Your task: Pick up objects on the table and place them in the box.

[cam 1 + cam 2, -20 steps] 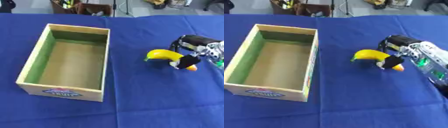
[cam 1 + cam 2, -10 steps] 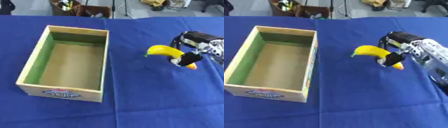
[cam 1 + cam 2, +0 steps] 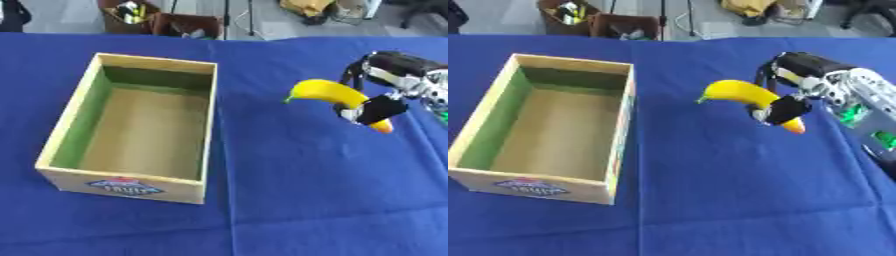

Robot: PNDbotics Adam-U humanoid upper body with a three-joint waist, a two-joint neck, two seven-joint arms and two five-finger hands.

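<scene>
Banana [image 3: 741, 92], yellow with an orange tip, sits in the right hand [image 3: 785, 107], whose dark fingers curl around its lower end while the stem end points away from the hand toward the box [image 3: 131, 127]. The fruit is lifted clear of the blue counter [image 3: 306, 200], its curve arching upward out of the grasp. The black and silver forearm reaches back from the hand toward the right edge of both views. The box stands well apart from the hand, on its far side beyond the banana's stem, an open wooden crate with a green inner wall, a bare brown floor and a printed label on its near face. Nothing lies inside it. The left hand shows in neither view.
</scene>
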